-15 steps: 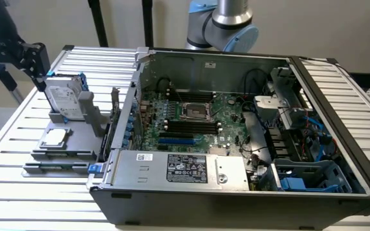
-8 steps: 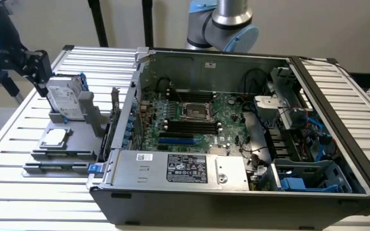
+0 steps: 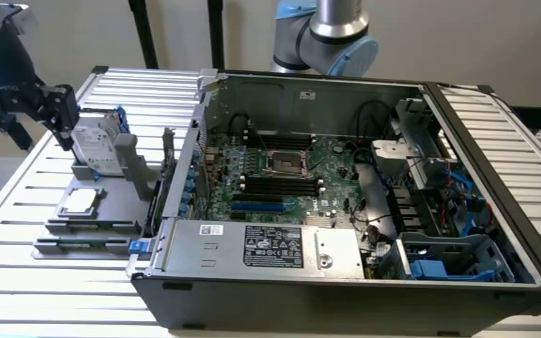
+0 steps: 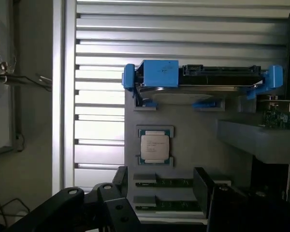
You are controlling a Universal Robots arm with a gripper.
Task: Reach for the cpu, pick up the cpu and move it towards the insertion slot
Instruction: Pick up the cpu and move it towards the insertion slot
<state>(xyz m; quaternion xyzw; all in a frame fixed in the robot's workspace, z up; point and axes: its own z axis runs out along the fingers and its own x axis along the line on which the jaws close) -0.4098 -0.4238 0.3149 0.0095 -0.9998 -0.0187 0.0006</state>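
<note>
Claw is open. In the wrist view both fingers stand wide apart with nothing between them but the parts below. Holding nothing, touching nothing.

The cpu lies flat, silver top up, in its own square pocket on the grey tray on the table, outside the computer case. In the exterior view it's at about 5 o'clock from the claw and clearly lower, well apart. The upright hard drive stands at 12 o'clock from the cpu and just beside the claw.

The wrist view agrees: the cpu sits roughly centred on the gap between the fingers, and two memory sticks on the same tray lie nearer the fingers than the cpu does. It's square, so no long axis to line up on; its edges look about parallel to the tray edges.

The slot is on the motherboard inside the case, about 2 o'clock from the cpu, across the case wall.

My read: the reach is under way, no grasp yet.
</note>
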